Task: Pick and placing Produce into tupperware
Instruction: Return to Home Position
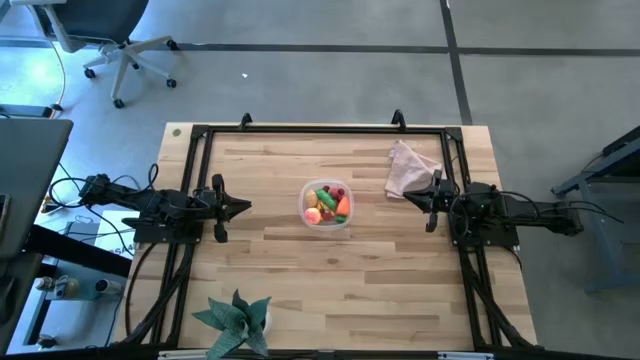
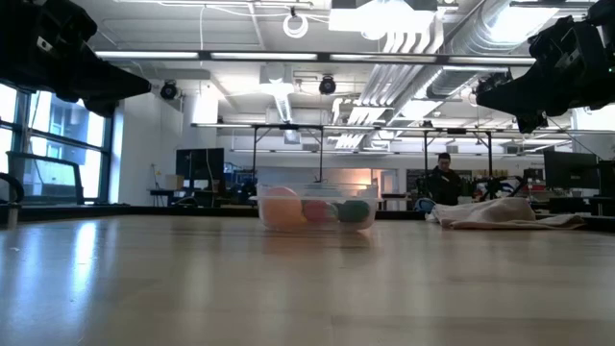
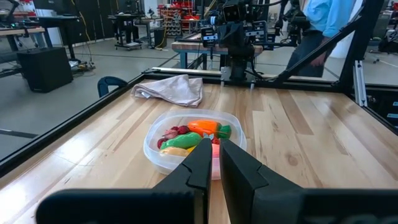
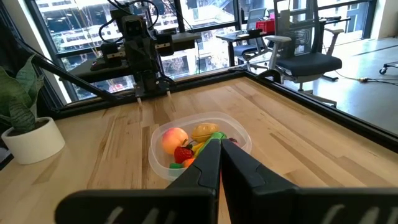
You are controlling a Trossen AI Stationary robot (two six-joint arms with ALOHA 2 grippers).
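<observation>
— What is being shown from overhead, going from the left?

— The left gripper (image 1: pixel 243 207) is being held over the wooden table (image 1: pixel 330 275) at 9 o'clock of the tupperware (image 1: pixel 304 210), well apart from it, with its fingers being pressed together. The tupperware is sitting mid-table, and the produce (image 1: pixel 328 201) is being held inside it. At 3 o'clock the right gripper (image 1: pixel 408 196) is being held, also well apart, its fingers likewise closed on themselves. The cloth (image 1: pixel 410 165) is lying just beside it, at 2 o'clock of the container. A leafy plant (image 1: pixel 235 320) is standing at 7 o'clock, near the table's edge.

— What is being added by the other views?

— Single pieces are being told apart best at the wrists. From the left wrist an orange carrot (image 3: pixel 202 126), a glossy green piece (image 3: pixel 180 142) and dark red cherries (image 3: pixel 174 132) are being seen. From the right wrist a round peach-coloured fruit (image 4: pixel 175 138) and a lumpy tan potato (image 4: pixel 204 132) are being seen. In the low view the produce is being reduced to soft pink and green blobs behind the see-through wall, and a person (image 2: pixel 443 178) is being seen in the room beyond.

— And the materials?

— The container is being shown as thin clear plastic with rounded corners. The table is being shown as pale planks inside a black metal frame (image 1: pixel 200 135). The cloth is crumpled and pinkish-beige, and the plant's pot (image 4: pixel 31 140) is smooth and white.
</observation>
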